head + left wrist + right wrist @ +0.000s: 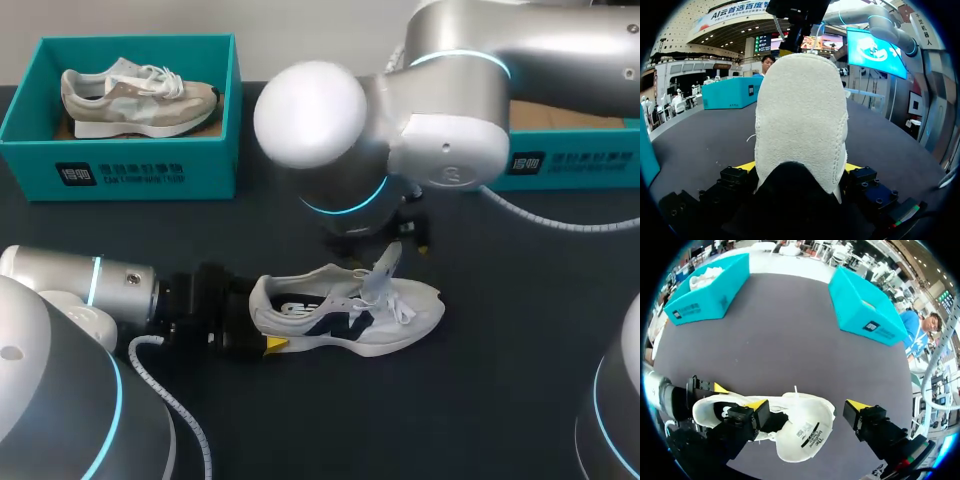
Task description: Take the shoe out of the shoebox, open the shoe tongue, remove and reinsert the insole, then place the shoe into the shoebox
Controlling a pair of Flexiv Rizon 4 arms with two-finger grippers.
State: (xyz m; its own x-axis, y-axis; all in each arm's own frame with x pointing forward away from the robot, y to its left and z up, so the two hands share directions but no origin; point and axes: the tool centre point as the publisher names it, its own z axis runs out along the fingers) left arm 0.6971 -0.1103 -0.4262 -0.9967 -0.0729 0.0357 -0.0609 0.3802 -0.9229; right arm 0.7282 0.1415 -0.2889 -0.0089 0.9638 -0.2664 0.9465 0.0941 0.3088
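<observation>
In the head view the right arm (pixel 440 110) covers its own jaws and much of the right-hand shoebox (pixel 570 165). In the left wrist view the heel of the shoe (pixel 800 125) hides its toe.

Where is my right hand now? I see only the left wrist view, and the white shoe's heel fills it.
Observer: The right hand is open above the opening of the white shoe.
Operator: Is the tongue lifted?
Observer: Yes, the tongue is pulled up out of the shoe, its inner label showing.
Operator: Is either shoebox taken?
Observer: Yes, the shoebox at the far left holds a beige shoe.
</observation>
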